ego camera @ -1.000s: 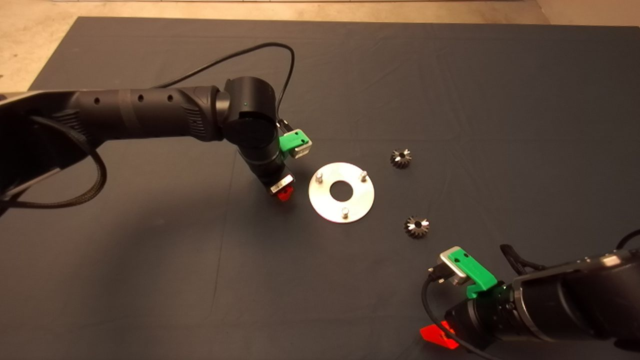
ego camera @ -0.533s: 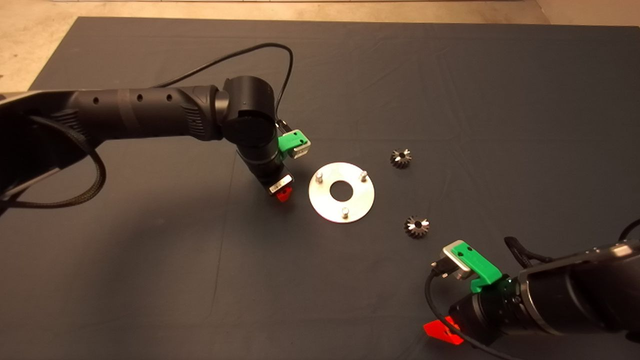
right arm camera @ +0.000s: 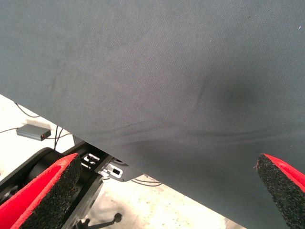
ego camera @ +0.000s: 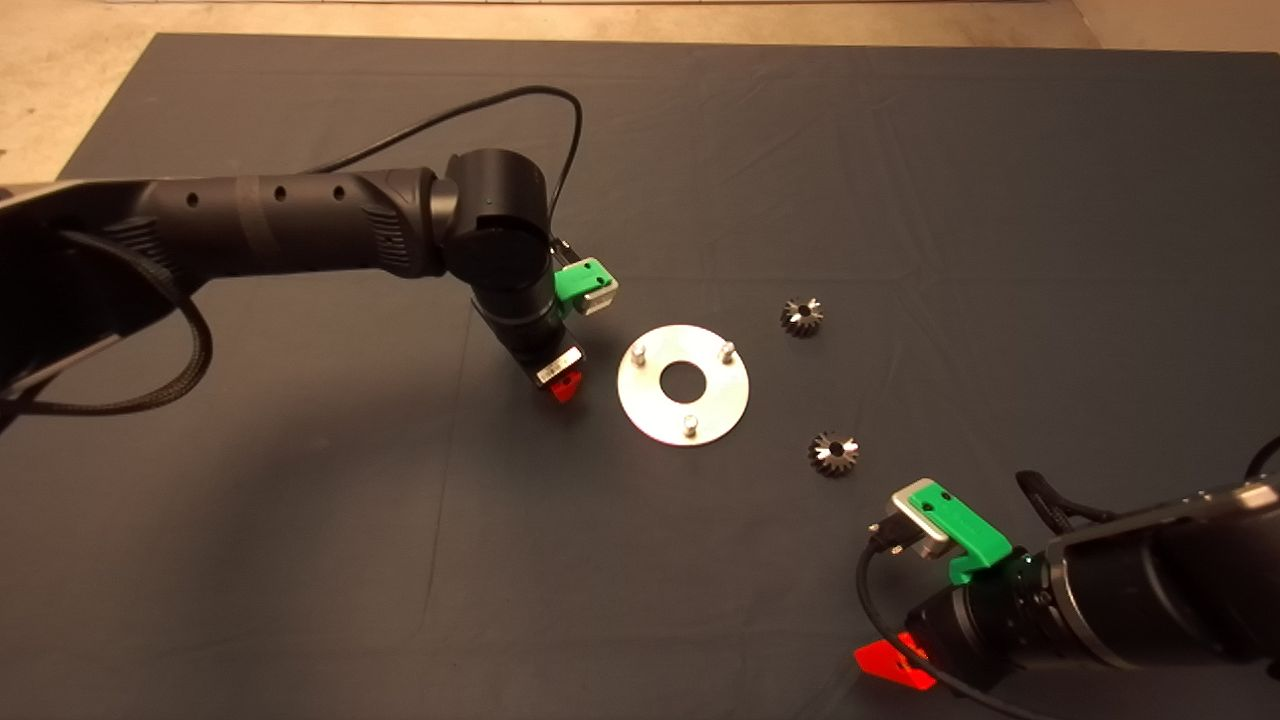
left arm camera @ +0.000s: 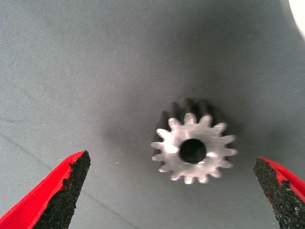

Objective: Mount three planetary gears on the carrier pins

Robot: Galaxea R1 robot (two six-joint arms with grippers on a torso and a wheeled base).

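Observation:
The shiny round disc lies mid-mat with three carrier pins upright in a triangle, all bare. Two planetary gears lie to its right, one farther back and one nearer. My left gripper points down just left of the disc. In the left wrist view it is open, its fingers astride the third gear, which lies flat on the mat and is untouched. That gear is hidden in the head view. My right gripper waits open and empty at the lower right; it also shows in the right wrist view.
The dark mat covers the table. The disc's edge shows in a corner of the left wrist view. The right wrist view looks past the mat's edge at pale floor with a small box and cables.
The right arm has risen slightly at the lower right. The left gripper has shifted a little over its gear. The disc and the two visible gears have not moved.

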